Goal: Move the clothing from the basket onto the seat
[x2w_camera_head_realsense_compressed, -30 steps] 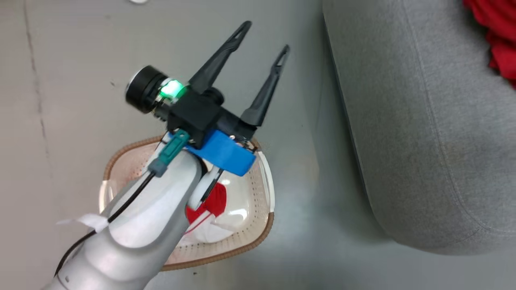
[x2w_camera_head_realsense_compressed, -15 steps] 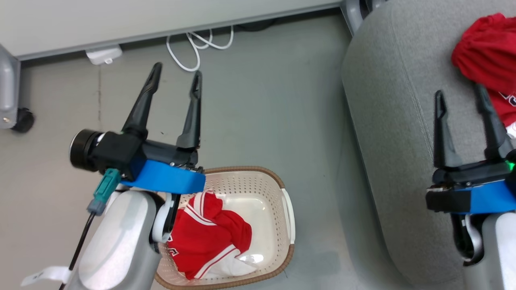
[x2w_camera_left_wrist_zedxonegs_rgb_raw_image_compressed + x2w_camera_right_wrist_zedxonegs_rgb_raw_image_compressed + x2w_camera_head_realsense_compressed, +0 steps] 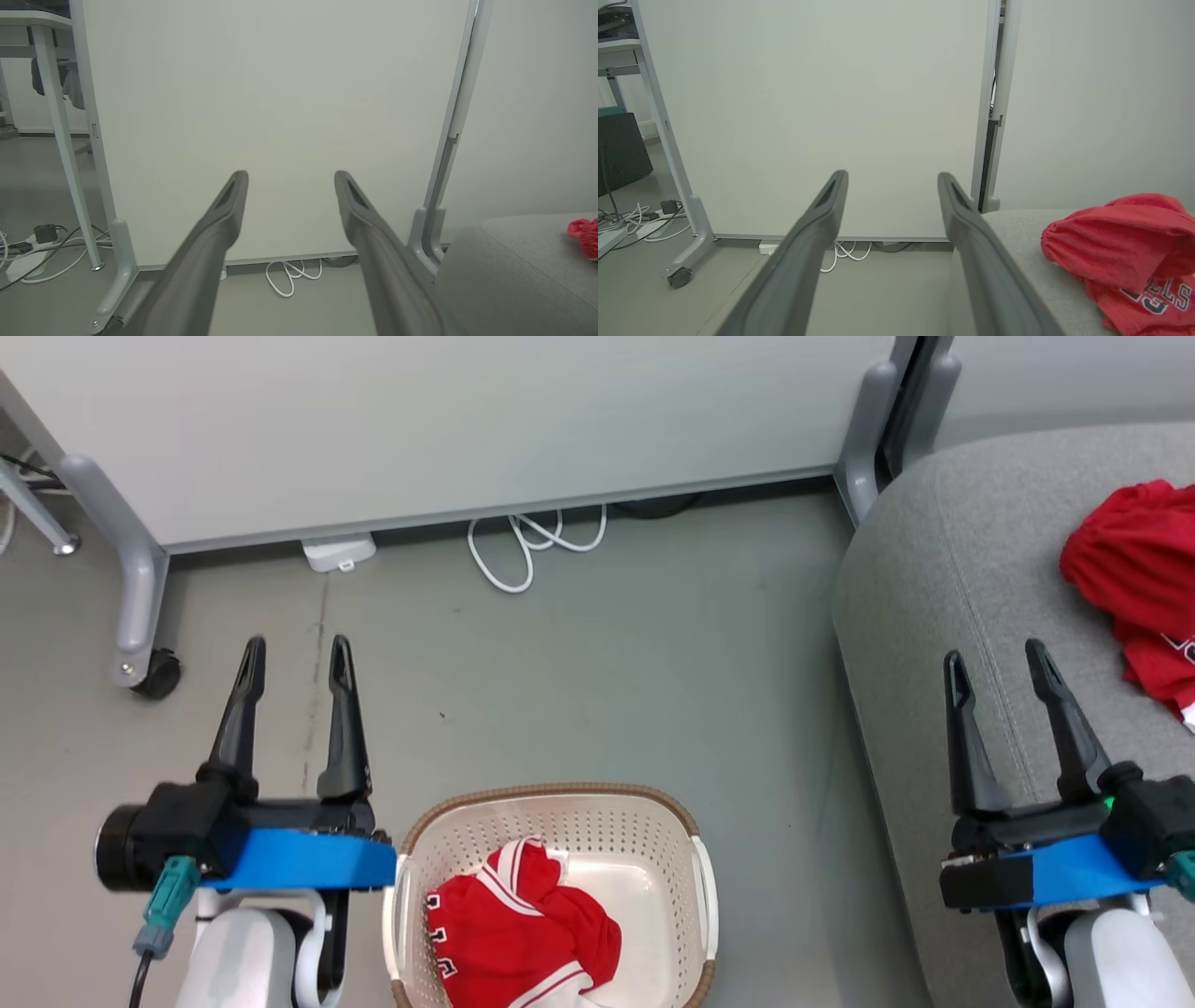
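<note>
A red garment with white trim and lettering (image 3: 523,933) lies crumpled in the cream basket (image 3: 695,887) with a brown rim, on the floor at the bottom centre. Another red garment with printed lettering (image 3: 1134,583) (image 3: 1125,247) (image 3: 584,231) rests on the light grey seat (image 3: 943,588) (image 3: 1017,233) (image 3: 509,261) at the right. My left gripper (image 3: 296,649) (image 3: 289,176) hovers open and empty over the floor, just left of the basket. Over the seat's near edge my right gripper (image 3: 995,653) (image 3: 892,176) is open too, holding nothing, left of the garment there.
A white partition panel (image 3: 448,420) on grey wheeled legs (image 3: 140,607) stands behind the floor area. A coil of white cable (image 3: 532,546) and a white power block (image 3: 338,553) lie at its foot. Grey floor separates basket and seat.
The head camera has swung upward, bringing the partition, both grippers and the seat's garment into view. Both arms are still moving side by side, fingers pointing forward. Both grippers stay open.
</note>
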